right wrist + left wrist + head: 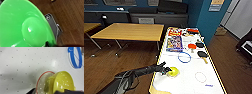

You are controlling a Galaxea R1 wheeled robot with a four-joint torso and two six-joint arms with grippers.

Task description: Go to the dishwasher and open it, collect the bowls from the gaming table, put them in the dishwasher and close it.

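Observation:
The smaller yellow-green bowl (pixel 173 71) is at the near left part of the white gaming table (pixel 191 83). My left gripper (pixel 167 71) reaches in over the table's left edge and is open at the bowl. In the left wrist view the yellow-green bowl (pixel 62 82) shows tilted over a red-edged round shape (pixel 39 79), greyish inside. I cannot tell whether that shape is the clear bowl. The bright green bowl (pixel 18 25) shows large in the right wrist view over the wooden floor, with my right gripper (pixel 50 44) shut on its rim. The dishwasher is out of view.
On the table lie a blue ring (pixel 184 57), a faint ring (pixel 200 77), black and red paddles (pixel 202 54) and game boxes (pixel 174 42). A yellow-topped table (pixel 131 31) stands to the left, a teal pillar (pixel 206 22) at the far right. Wooden floor lies on both sides.

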